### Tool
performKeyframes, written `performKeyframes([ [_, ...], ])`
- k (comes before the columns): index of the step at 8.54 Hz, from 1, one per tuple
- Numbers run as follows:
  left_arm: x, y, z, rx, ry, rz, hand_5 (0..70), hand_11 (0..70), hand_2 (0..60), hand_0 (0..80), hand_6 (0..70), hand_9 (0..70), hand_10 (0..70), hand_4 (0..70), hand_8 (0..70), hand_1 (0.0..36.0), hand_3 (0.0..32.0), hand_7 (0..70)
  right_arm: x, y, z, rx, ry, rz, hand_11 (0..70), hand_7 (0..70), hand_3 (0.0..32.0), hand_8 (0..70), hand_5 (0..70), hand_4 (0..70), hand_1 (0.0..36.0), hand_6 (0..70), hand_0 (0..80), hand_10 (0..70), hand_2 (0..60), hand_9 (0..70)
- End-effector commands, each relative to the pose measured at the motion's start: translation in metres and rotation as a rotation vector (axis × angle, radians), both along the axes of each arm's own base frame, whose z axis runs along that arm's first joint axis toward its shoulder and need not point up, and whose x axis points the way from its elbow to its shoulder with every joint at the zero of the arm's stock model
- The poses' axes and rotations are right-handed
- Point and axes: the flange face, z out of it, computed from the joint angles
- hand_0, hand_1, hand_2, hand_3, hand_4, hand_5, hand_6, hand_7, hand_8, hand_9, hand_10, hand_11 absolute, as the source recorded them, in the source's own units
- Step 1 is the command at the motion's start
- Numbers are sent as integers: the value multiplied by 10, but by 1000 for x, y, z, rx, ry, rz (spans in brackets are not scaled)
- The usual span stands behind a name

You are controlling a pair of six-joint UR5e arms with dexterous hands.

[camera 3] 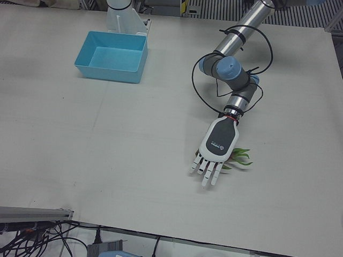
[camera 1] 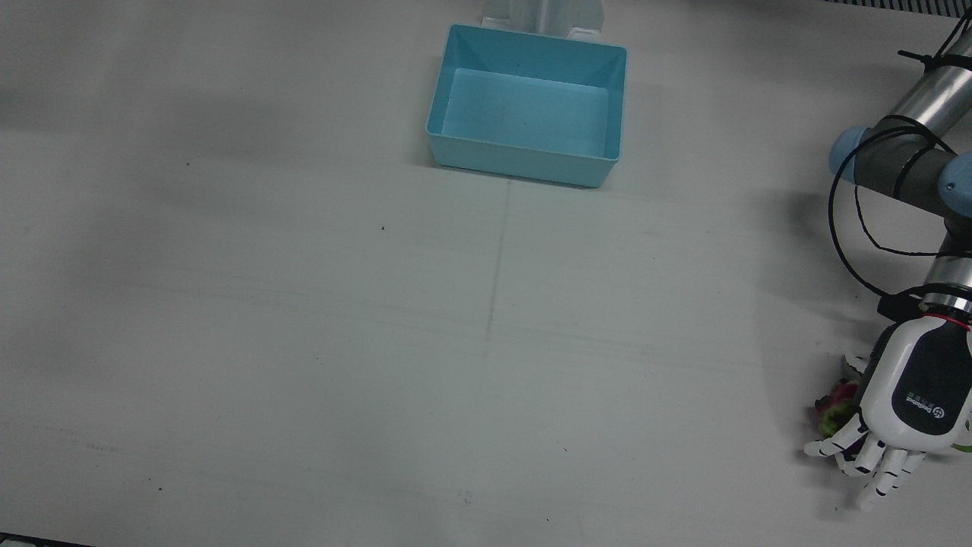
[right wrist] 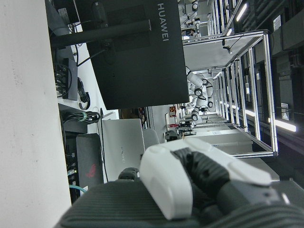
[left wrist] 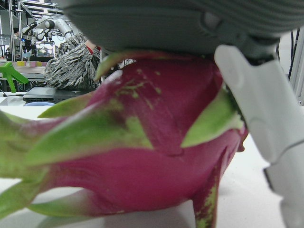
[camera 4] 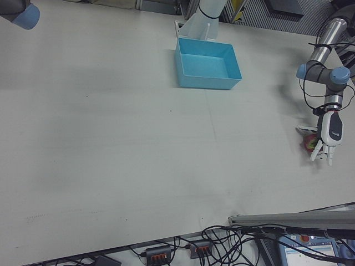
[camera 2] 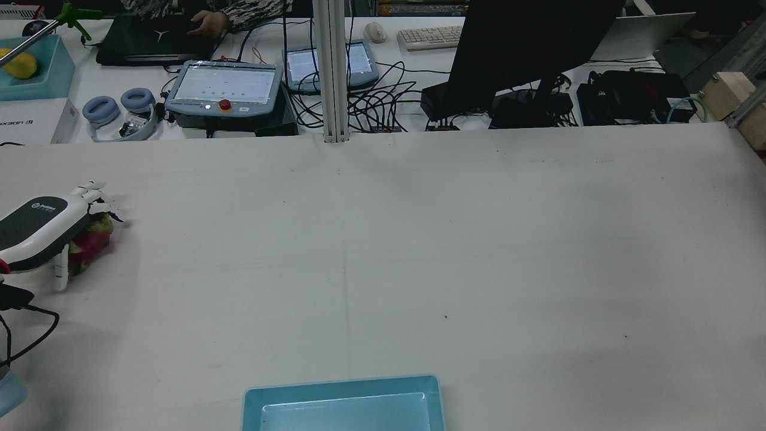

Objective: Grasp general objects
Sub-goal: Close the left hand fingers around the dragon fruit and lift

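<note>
- The dragon fruit (left wrist: pixel 156 142) lies on the tabletop (camera 1: pixel 304 342) directly under the left hand (camera 3: pixel 218 143), near the tabletop's left edge.
- Fingers (camera 3: pixel 206 171) extend flat and apart above the fruit; not clamped. Contact with the palm cannot be confirmed.
- Handling judgement: moderately heavy, firm, rounded body; smooth skin likely slippery; soft leafy scales (camera 3: pixel 241 158) give poor purchase. Grip across the body's widest part.
- Farther off, the blue bin (camera 1: pixel 528 102) is empty; open tabletop lies between.
- The right hand's (right wrist: pixel 199 180) finger state cannot be told.
</note>
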Motion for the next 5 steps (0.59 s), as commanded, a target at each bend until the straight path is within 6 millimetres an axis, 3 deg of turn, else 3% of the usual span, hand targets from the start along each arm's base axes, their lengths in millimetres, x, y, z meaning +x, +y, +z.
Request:
performKeyframes([
  [1, 0, -1, -1, 7, -11, -3, 700, 631, 600, 800, 602, 186, 420, 384, 110, 360, 0, 700, 0, 0, 0, 0, 0, 0, 0, 0, 0, 0, 0, 0, 0, 0, 0, 0, 0, 0],
  [2, 0, -1, -1, 7, -11, -3, 700, 700, 600, 800, 678, 186, 553, 408, 129, 360, 0, 700, 0, 0, 0, 0, 0, 0, 0, 0, 0, 0, 0, 0, 0, 0, 0, 0, 0, 0],
  [3, 0, -1, -1, 8, -10, -3, 700, 700, 600, 800, 700, 558, 700, 442, 467, 360, 0, 700, 0, 0, 0, 0, 0, 0, 0, 0, 0, 0, 0, 0, 0, 0, 0, 0, 0, 0],
  [4, 0, -2, -2, 13, -7, -5, 700, 700, 600, 800, 700, 700, 700, 477, 677, 360, 0, 700, 0, 0, 0, 0, 0, 0, 0, 0, 0, 0, 0, 0, 0, 0, 0, 0, 0, 0],
  [5, -1, -3, -4, 22, 2, -8, 700, 700, 600, 800, 700, 700, 700, 504, 700, 360, 0, 700, 0, 0, 0, 0, 0, 0, 0, 0, 0, 0, 0, 0, 0, 0, 0, 0, 0, 0],
])
